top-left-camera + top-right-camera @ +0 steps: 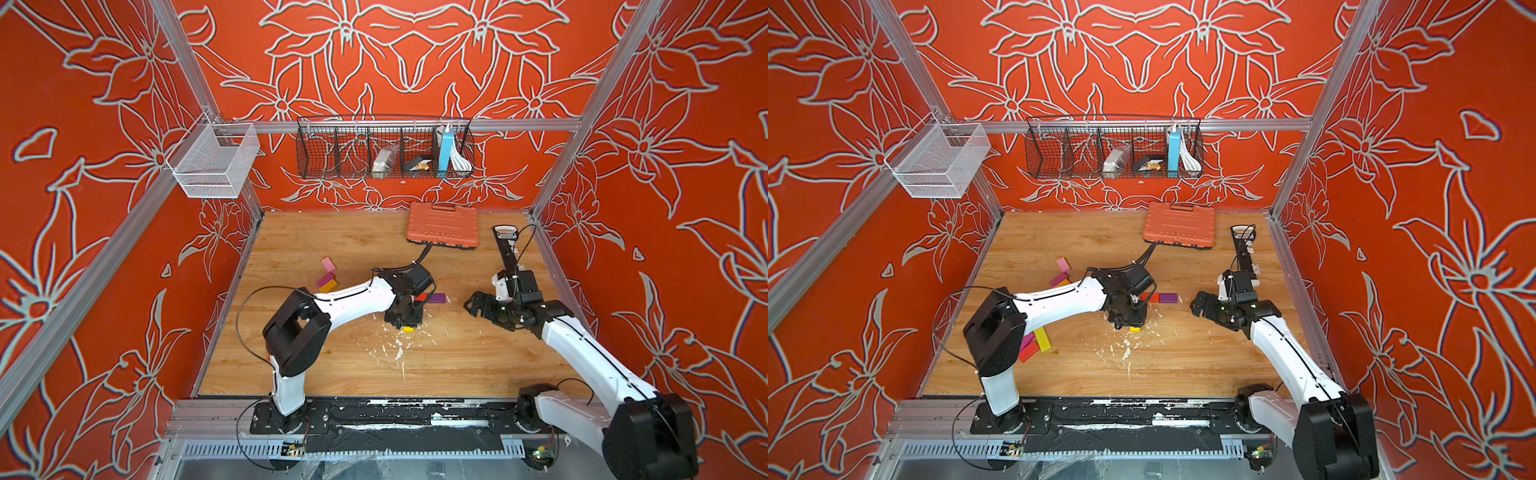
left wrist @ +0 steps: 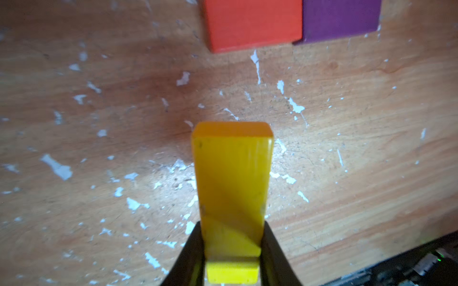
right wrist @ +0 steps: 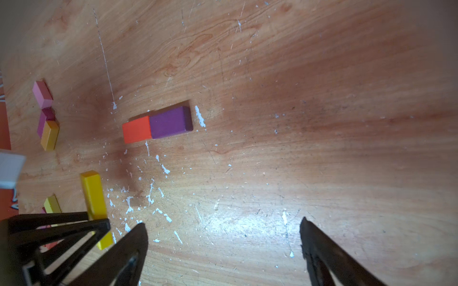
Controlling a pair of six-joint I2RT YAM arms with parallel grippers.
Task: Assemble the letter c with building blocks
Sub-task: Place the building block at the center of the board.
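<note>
A yellow bar [image 2: 233,185] sits pinched between the left jaws, closed tight on its sides, its free end over the counter [image 2: 371,148] near a red block [image 2: 252,22] that touches a purple block [image 2: 339,19] end to end. The right jaws hang wide open, empty, nearby.

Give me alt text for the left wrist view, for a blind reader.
The left gripper is shut on a yellow block over a white-flecked wooden table. Beyond it, a red block and a purple block lie touching, end to end.
</note>
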